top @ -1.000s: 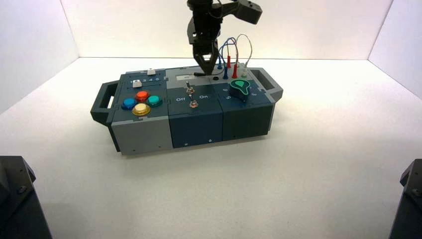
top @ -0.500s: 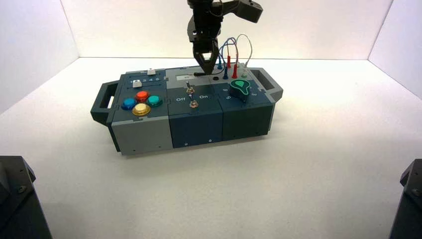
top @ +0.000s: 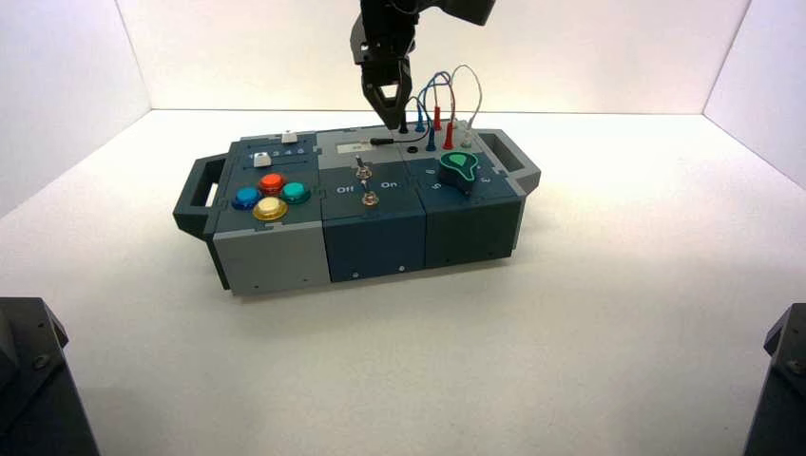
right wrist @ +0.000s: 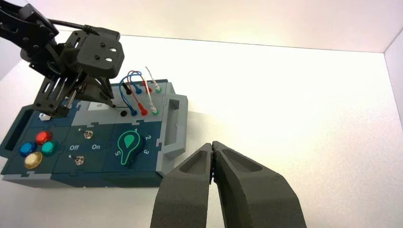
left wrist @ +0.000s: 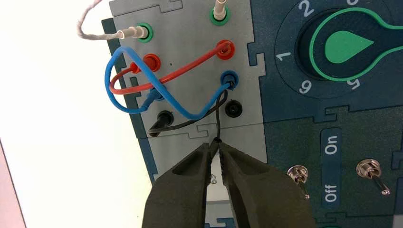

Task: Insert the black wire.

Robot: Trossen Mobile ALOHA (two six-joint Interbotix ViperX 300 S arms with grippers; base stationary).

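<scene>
The black wire (left wrist: 217, 128) has one plug (left wrist: 164, 118) standing in a black socket at the box's far edge. Its other plug (top: 381, 141) lies flat on the grey panel, next to the empty black socket (left wrist: 233, 109). My left gripper (top: 393, 121) hangs above that loose plug without touching it. In the left wrist view its fingers (left wrist: 190, 180) are a narrow slit apart and cover the plug; the thin wire runs in under my left gripper (left wrist: 216, 142). My right gripper (right wrist: 212, 148) is shut on nothing, held up high.
Blue (left wrist: 116, 90), red (left wrist: 185, 71) and white (left wrist: 95, 35) wires loop over the same socket panel. The green-pointer knob (left wrist: 344, 46) and two toggle switches (left wrist: 298, 175) sit beside it. Coloured buttons (top: 270, 195) are on the box's left end.
My left gripper has risen from the loose black plug, and its jaws have parted a little. The plug stayed lying on the panel. The right arm has not moved.
</scene>
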